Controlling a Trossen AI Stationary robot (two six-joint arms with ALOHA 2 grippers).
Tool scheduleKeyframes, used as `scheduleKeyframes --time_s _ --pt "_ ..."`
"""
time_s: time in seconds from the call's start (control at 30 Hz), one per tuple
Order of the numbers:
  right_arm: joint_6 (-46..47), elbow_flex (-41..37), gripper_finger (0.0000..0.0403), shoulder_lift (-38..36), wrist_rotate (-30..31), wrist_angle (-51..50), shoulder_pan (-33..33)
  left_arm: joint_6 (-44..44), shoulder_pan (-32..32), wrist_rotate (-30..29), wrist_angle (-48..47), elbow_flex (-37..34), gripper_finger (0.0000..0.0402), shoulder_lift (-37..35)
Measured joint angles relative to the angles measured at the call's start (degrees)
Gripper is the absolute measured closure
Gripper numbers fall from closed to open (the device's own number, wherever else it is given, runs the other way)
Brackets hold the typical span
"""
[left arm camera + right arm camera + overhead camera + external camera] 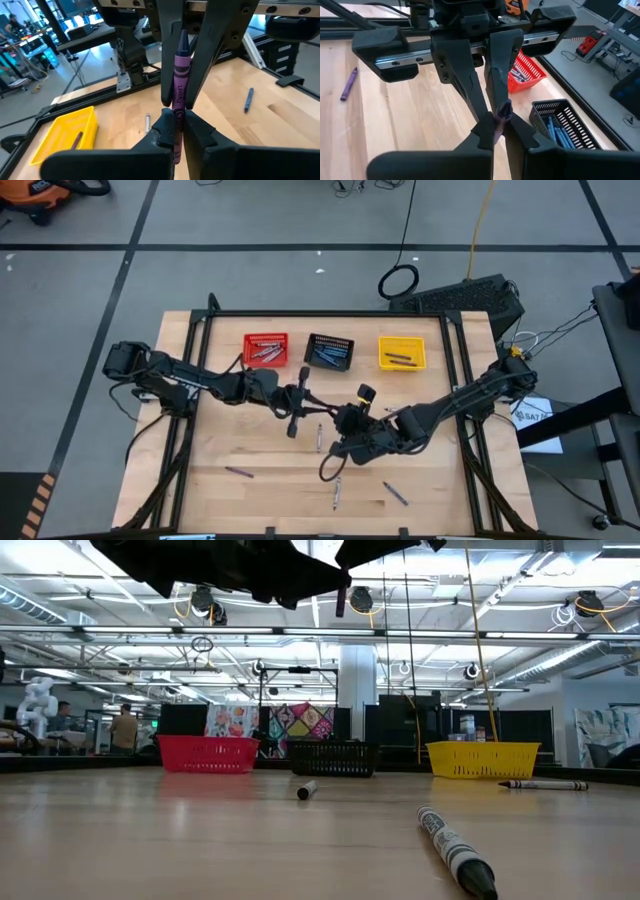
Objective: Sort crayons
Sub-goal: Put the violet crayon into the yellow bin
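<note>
From above, both arms meet over the middle of the bench (250, 500), just in front of the black basket (329, 351). The left claw (308, 402) and the right claw (345, 420) face each other there, nearly touching. The black basket sits beside the red basket on one side and the yellow basket (401, 353) on the other; all three hold crayons. Loose crayons lie on the wood farther from the black basket, among them a purple one (239, 472) and a blue one (396, 493).

At bench height, the three baskets stand in a row, with a grey crayon (456, 851) lying well in front of the black basket (334, 757).

From the left wrist, the left claw (176, 131) is narrowed onto a purple crayon (180, 80), whose far end sits between the right claw's fingers (167, 60).

From the right wrist, the right claw (496, 131) is pinched tight on the same purple crayon (503, 111), the black basket (565, 127) just beside it.
</note>
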Motion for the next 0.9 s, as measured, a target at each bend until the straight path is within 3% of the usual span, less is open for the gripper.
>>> scheduleKeyframes --time_s 0.37,0.5,0.9 --pt "3.0 0.0 0.04 0.0 0.5 -4.2 0.0 2.0 0.0 -3.1 -1.0 0.0 0.0317 0.0" --pt "6.2 0.0 0.0401 0.0 1.4 -8.7 -0.7 1.5 0.0 -7.2 -1.3 0.0 0.0303 0.0" --pt "26.5 0.0 0.0401 -0.6 -0.3 -41.6 -7.3 -3.0 -0.7 -8.9 -7.8 0.0 0.0301 0.0"
